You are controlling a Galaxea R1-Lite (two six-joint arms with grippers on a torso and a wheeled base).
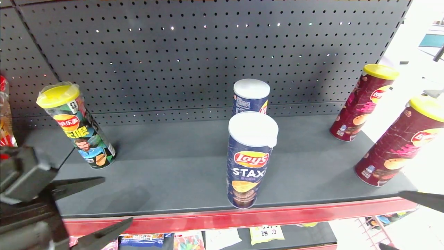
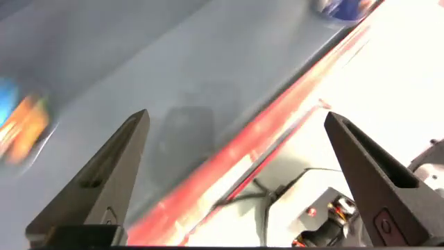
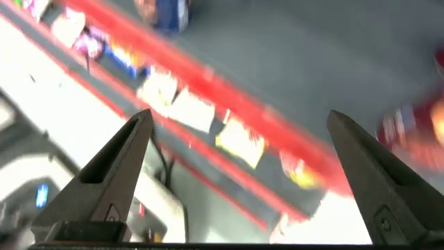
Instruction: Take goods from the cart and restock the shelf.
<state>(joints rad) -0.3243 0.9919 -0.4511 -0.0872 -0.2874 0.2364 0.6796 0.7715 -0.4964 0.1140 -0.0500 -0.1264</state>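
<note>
The left gripper (image 1: 116, 199), lower left of the head view, has its 2 fingers spread wide, holding and touching nothing, by the red front edge of the shelf (image 1: 173, 166). The right gripper (image 1: 390, 218), at the lower right corner, is likewise wide apart and empty.

5 chip cans stand on the shelf: a front blue can (image 1: 248, 163) at centre near the red edge, a rear blue can (image 1: 250, 97) just behind it, a green can (image 1: 81, 128) at left, and 2 maroon cans (image 1: 362, 104) (image 1: 399, 146) at right. The pegboard (image 1: 173, 62) backs them. Packets (image 1: 222, 238) lie on a lower shelf.
</note>
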